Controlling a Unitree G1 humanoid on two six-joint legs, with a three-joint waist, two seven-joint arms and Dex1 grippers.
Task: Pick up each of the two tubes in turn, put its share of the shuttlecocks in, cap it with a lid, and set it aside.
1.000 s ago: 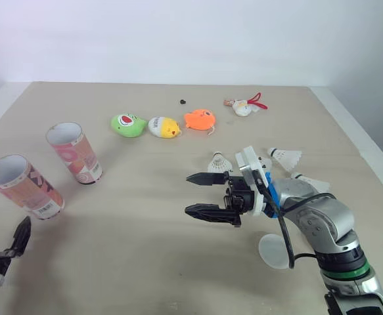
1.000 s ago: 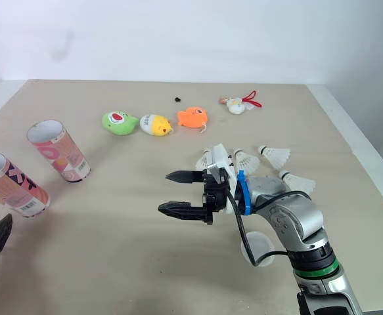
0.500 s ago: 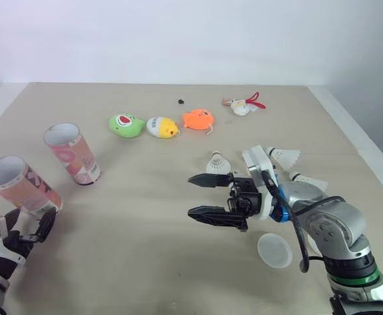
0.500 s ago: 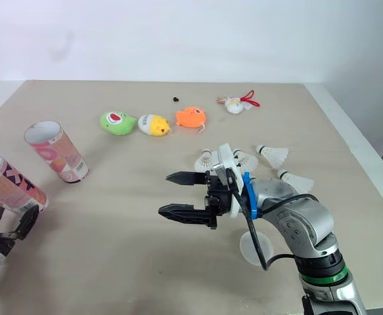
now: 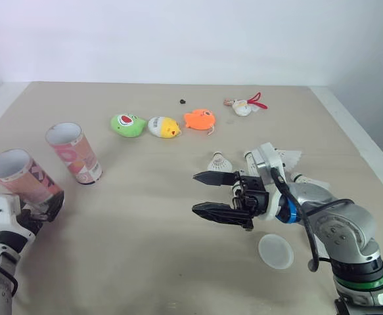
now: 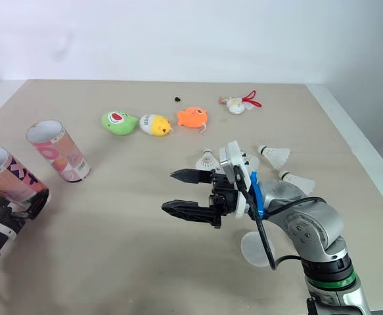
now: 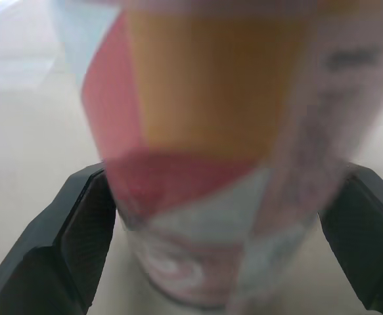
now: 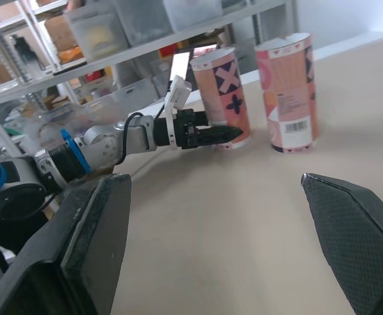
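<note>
The left claw (image 7: 229, 180) was open, with one black finger (image 7: 86, 226) on each side of the near tube (image 5: 22, 180), low at its base. Blur hid whether they touched it. That tube stood at the desk's (image 5: 145, 249) left edge, open end up and leaning a little. The far tube (image 5: 74, 152) stood just beyond it, apart, also open at the top.

The right claw (image 5: 194, 192) hung over the middle of the desk, spread wide and holding nothing, tips pointing toward the tubes. A round lid (image 5: 274, 251) lay flat on the desk beside the right arm. Shuttlecocks (image 5: 219, 162) lay past the claw: one just beyond its fingers, more (image 5: 286, 157) to the right behind the wrist.

Three toys sat in a row farther back: green (image 5: 127, 125), yellow (image 5: 163, 126) and orange (image 5: 200, 119).
</note>
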